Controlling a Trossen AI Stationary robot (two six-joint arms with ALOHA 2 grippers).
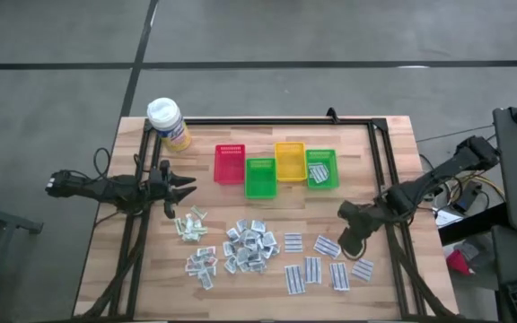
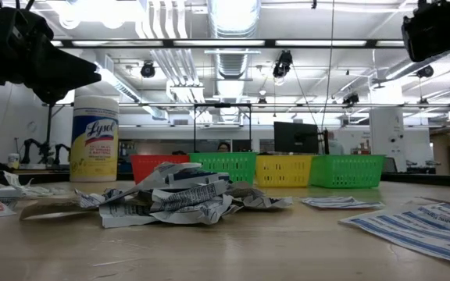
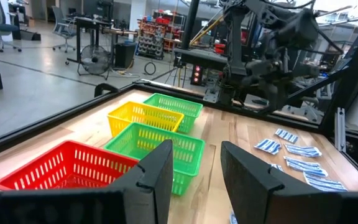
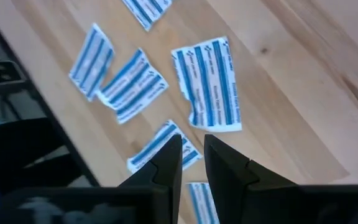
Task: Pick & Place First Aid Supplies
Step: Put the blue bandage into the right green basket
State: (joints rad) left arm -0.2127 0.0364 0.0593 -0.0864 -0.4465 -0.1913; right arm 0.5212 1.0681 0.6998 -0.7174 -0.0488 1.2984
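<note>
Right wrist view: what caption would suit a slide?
Right tool hovering, slightly open, over blue-striped packets on the wooden table.

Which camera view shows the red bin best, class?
The high view: it shows the whole red bin from above, leftmost in the row of bins. The left wrist view shows it close but cut off behind the left gripper. The low view shows only its front wall. The right wrist view misses it.

Right tool, narrowly parted and apparently empty, above scattered blue-striped packets on wood table.

The yellow bottle bears a label reading "Lysol".
</note>
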